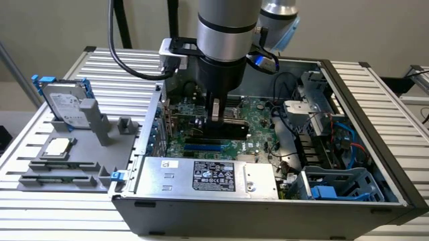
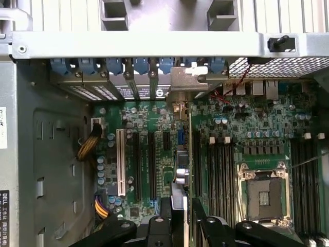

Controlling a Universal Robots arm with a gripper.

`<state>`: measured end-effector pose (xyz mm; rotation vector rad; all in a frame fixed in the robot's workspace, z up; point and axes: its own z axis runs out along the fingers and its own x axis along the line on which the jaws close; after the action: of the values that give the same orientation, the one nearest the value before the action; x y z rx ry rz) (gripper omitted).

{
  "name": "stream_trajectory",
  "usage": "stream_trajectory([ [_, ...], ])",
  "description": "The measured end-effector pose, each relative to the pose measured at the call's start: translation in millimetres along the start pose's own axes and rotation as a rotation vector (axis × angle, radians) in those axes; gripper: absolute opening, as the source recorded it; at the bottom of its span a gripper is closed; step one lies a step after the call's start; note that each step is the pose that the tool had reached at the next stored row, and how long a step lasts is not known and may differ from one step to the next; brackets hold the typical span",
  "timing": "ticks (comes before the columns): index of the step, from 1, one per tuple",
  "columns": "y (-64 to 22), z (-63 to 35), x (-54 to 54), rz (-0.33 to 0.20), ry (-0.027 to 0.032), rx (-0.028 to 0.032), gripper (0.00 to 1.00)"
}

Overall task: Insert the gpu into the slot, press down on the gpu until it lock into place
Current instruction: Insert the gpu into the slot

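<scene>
Nearest us, gripper [image 2: 181,211] clamped on gpu [image 1: 225,131], card on edge just above blue slot [image 1: 203,148] (seating we cannot confirm). We judge risk: card edge off slot line, downward press jams or bends contacts. Arm [image 1: 224,30] plumb, wrist straight down into open case [image 1: 268,221].
</scene>
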<state>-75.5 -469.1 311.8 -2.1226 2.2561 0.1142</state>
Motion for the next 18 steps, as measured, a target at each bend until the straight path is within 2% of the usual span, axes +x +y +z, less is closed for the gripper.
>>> stream_trajectory([
  [7,1.7,7.5,-1.0,0.000,-0.0004,-0.0001,0.26],
  [18,2.1,9.1,-1.4,0.000,-0.0006,-0.0004,0.26],
])
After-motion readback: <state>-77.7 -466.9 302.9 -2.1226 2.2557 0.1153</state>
